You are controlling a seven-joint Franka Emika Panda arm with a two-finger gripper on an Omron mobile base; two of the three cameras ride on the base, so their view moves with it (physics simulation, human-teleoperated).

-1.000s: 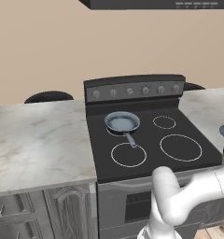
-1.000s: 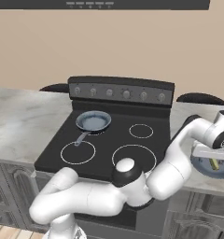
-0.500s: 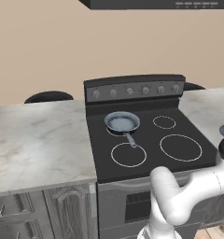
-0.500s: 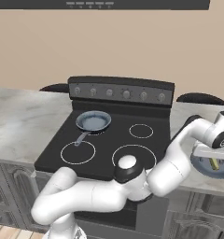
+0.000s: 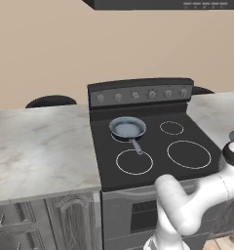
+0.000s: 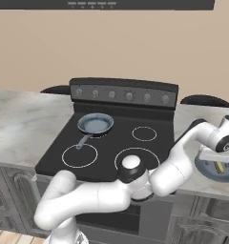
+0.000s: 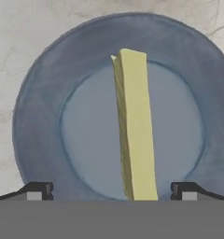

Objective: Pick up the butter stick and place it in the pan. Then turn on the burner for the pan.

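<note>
The cooktop (image 5: 153,146) carries the pan (image 5: 127,129) at its back left, empty. On the worktop right of it a blue plate (image 7: 34,116) holds the butter (image 7: 135,140). The gripper (image 7: 111,191) hangs over it, fingers apart; lowering and closing comes next.

White Franka Panda arm with dark joints

The arm (image 6: 102,198) is built of thick, rounded, glossy white segments, like smooth tubes swelling at each bend. A dark ring with a pale, domed cap marks the elbow joint (image 6: 131,167), and a similar black band with a grey cap sits on another joint (image 5: 233,152). Near the wrist (image 6: 226,141) a round dark disc is set in the white shell. The fingertips (image 7: 37,191) are small, dark, wedge-like blocks with pale grey faces.
</note>
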